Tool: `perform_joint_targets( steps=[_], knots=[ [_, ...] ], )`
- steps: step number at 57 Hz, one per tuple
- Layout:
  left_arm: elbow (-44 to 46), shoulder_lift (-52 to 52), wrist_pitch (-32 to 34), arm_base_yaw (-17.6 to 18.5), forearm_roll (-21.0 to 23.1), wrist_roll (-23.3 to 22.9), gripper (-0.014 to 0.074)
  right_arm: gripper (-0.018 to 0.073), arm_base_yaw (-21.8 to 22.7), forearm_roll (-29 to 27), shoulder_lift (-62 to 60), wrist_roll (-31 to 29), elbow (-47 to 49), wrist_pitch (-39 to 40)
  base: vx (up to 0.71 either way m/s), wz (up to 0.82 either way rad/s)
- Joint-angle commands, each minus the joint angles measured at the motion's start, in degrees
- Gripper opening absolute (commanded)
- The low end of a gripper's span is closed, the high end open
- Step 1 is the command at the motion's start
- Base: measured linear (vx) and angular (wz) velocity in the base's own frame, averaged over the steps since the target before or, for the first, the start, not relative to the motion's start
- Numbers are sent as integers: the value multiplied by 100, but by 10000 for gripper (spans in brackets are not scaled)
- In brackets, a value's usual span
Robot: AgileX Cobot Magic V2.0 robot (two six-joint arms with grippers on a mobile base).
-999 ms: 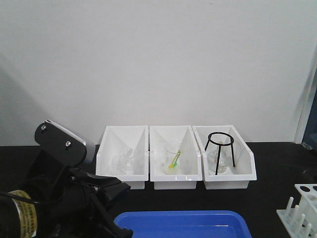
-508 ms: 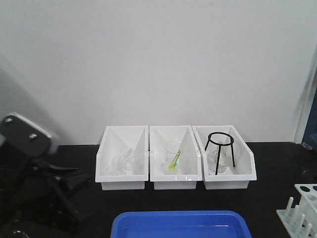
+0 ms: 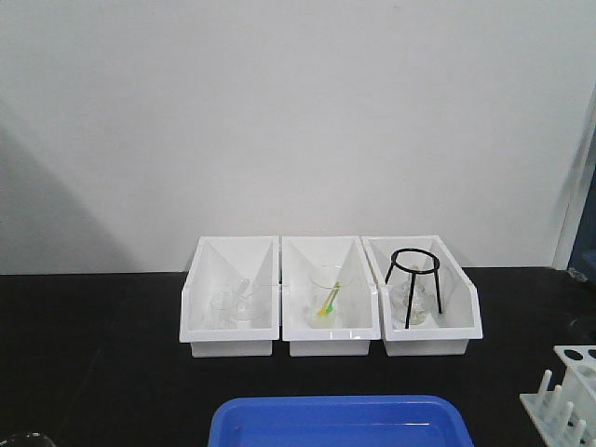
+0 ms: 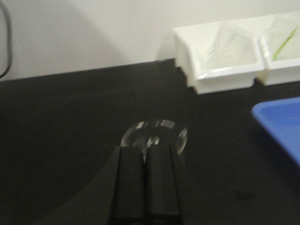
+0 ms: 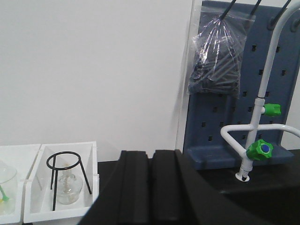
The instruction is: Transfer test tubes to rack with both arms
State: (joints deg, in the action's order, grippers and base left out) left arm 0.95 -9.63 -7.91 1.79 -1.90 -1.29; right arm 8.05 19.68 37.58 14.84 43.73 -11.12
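The white rack [image 3: 570,384] stands at the front view's lower right corner, cut off by the frame edge, with pegs along its near side. Neither arm shows in the front view. In the left wrist view my left gripper [image 4: 148,150] is shut with nothing between its fingers, its tips just short of a clear glass beaker [image 4: 155,136] on the black table. That view is blurred, so I cannot make out test tubes inside the beaker. My right gripper [image 5: 150,153] is shut and empty, held above the table.
Three white bins [image 3: 331,331] line the back wall; the right one holds a black tripod [image 3: 414,279]. A blue tray [image 3: 340,421] lies at the front. The beaker's rim [image 3: 19,440] shows bottom left. A tap with green knobs [image 5: 260,149] and blue pegboard [image 5: 225,126] stand to the right.
The left arm, which filled the front view's lower left a second ago, has swung left and dropped out of that view.
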Motion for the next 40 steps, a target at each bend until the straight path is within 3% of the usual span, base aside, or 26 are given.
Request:
perform_joint_targets(
  steps=[1,5,40],
  knots=[
    [-407,690,517,-262,221,10,-20,-8,2,31,-12,9,189,438,0,0],
    [-418,1151,-2,-322,273,77,-20,-8,2,31,-11,9,189,432,0,0],
    [-424,1125,42,-312,303,59,-20,-8,2,31,-5,9,189,436,0,0]
  ],
)
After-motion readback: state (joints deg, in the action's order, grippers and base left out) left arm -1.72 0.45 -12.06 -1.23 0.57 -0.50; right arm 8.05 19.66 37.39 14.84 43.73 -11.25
